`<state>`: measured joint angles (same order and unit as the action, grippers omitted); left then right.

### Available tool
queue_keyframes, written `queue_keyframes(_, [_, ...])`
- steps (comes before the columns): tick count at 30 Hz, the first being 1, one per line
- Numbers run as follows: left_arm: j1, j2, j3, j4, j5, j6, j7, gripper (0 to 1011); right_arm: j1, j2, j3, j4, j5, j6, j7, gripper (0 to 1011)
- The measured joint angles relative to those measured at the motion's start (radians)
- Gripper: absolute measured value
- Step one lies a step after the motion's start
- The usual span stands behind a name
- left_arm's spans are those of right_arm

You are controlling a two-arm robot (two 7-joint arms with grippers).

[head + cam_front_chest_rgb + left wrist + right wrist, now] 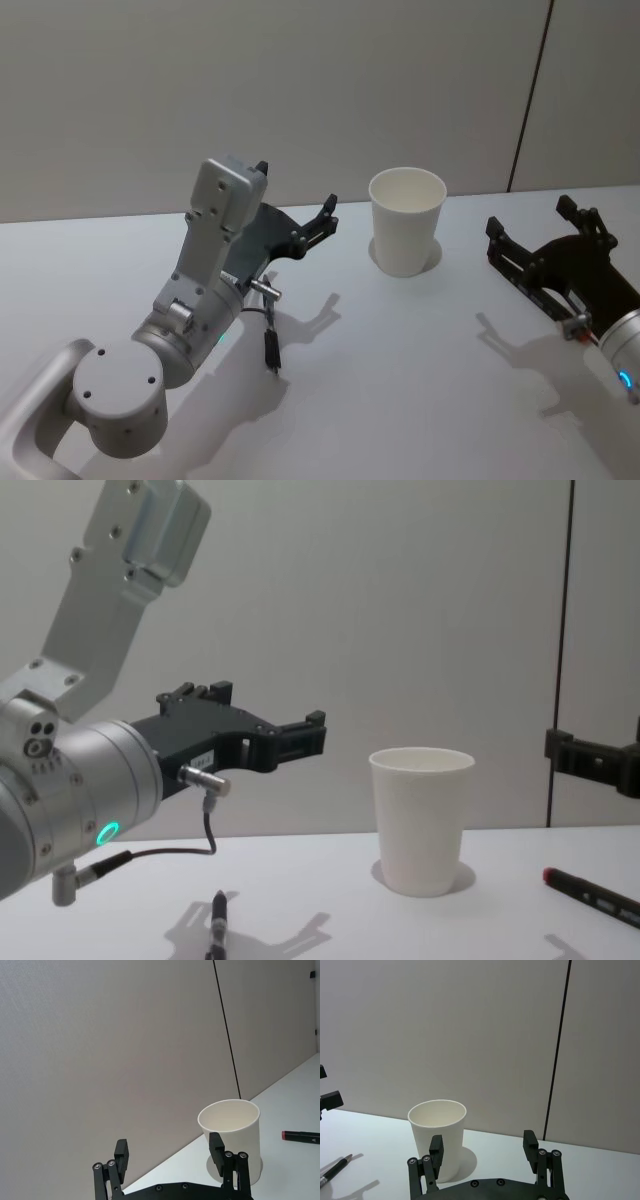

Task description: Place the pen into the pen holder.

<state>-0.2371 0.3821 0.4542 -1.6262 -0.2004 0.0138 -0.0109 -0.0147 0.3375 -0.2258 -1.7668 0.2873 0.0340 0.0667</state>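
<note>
Left gripper point(169, 1146) hangs wide open and empty, at nine o'clock from the white paper cup point(407, 233). Black pen point(271, 352) seems to lie loose on the table point(400, 400) at seven o'clock. Right gripper point(483, 1141) sits open at three o'clock. The pick-up is not yet done, so next the left gripper must drop onto the pen and close.

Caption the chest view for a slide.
Open left pincer hangs above a black pen, white paper cup upright at centre, red-tipped marker right of it, right pincer at the edge.

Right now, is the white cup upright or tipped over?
Upright: the white cup rests on its base on the table, rim up, between the open left gripper and right gripper.
</note>
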Motion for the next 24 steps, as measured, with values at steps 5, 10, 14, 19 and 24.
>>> queue_keyframes(5, [0.0, 0.0, 0.0, 0.0, 0.0, 0.0, 0.0, 1001, 0.0, 0.0, 0.0, 0.0, 0.0, 0.0, 0.0, 1001])
queue_keyframes(10, [0.0, 0.0, 0.0, 0.0, 0.0, 0.0, 0.0, 1001, 0.0, 0.0, 0.0, 0.0, 0.0, 0.0, 0.0, 1001])
queue_keyframes(14, [0.0, 0.0, 0.0, 0.0, 0.0, 0.0, 0.0, 1001, 0.0, 0.0, 0.0, 0.0, 0.0, 0.0, 0.0, 1002])
queue_keyframes(19, [0.0, 0.0, 0.0, 0.0, 0.0, 0.0, 0.0, 1001, 0.0, 0.0, 0.0, 0.0, 0.0, 0.0, 0.0, 1001])
queue_keyframes(24, [0.0, 0.0, 0.0, 0.0, 0.0, 0.0, 0.0, 1001, 0.0, 0.0, 0.0, 0.0, 0.0, 0.0, 0.0, 1001])
